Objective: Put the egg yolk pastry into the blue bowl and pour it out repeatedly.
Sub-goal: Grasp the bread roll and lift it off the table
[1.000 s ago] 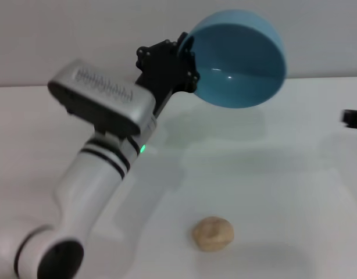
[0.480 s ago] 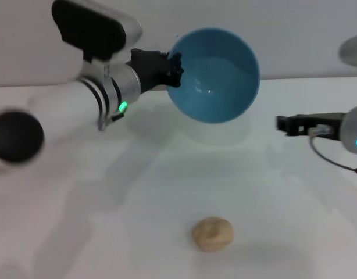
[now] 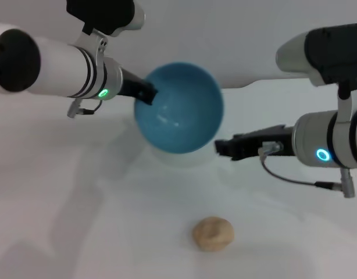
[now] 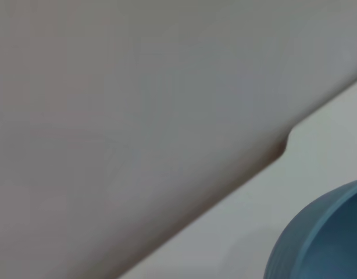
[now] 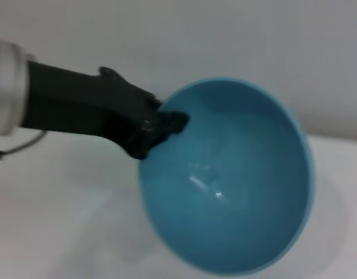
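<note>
The left gripper (image 3: 148,93) reaches in from the left side of the head view, its fingers clamped on the left rim of the blue bowl (image 3: 181,110). The bowl is held tilted, its opening turned toward the robot, and it is empty inside. Whether its underside touches the white counter (image 3: 79,203) or hangs just above it cannot be told. The right wrist view confirms the hold: the dark fingers (image 5: 167,123) pinch the rim of the blue bowl (image 5: 236,186) with the glossy interior fully exposed.

The left wrist view shows only an edge of the blue bowl (image 4: 324,238), the counter (image 4: 254,215) and a grey wall (image 4: 138,87) behind; that arm's own fingers do not appear there.

The right gripper (image 3: 225,147) extends from the right, pointing at the bowl and stopping just beside its right rim, apart from it. Its dark fingers lie close together with nothing between them.

The egg yolk pastry (image 3: 213,233) lies on the counter nearer the robot, well apart from the bowl and both grippers, untouched.
</note>
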You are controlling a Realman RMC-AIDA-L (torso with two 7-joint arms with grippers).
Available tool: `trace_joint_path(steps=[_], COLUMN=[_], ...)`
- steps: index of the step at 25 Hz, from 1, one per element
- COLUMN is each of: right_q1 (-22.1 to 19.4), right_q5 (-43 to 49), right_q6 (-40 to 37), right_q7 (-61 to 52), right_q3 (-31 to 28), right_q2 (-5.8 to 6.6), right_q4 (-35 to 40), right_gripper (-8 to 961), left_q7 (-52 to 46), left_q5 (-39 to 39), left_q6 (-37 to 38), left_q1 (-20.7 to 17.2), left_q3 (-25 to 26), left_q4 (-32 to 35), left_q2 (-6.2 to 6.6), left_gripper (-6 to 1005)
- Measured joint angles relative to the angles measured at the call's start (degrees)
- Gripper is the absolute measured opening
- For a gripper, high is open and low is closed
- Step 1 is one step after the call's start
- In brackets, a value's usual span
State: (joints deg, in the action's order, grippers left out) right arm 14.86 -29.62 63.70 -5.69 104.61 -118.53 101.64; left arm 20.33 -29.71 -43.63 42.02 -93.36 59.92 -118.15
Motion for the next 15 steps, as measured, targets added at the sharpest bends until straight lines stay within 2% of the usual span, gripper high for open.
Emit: trace_joint_path(steps=[4, 9, 15], right_q1=[0.81, 2.02, 3.71], right_q5=[-10.87, -20.9, -20.79], right_q6=[5.74, 13.58, 17.78], right_q7=[4.87, 16.44, 19.05], right_q3=[-4.06, -5.75, -6.41], right_q2=[0.05, 0.05, 0.09], right_q4=[-0.39, -0.06, -4.24], right_gripper=[337, 338, 338], left_q7=[-2.2, -3.6, -4.34], left_q5=[3.22, 5.76, 6.61], left_q6=[-6.24, -13.06, -13.8], left_q1=[1.73, 3.5, 2.34], left_q3=[0.08, 1.33, 1.47], left_q4=[0.35, 0.73, 2.65], left_q2=[-0.05, -0.04, -0.05], left_gripper=[2, 2, 3])
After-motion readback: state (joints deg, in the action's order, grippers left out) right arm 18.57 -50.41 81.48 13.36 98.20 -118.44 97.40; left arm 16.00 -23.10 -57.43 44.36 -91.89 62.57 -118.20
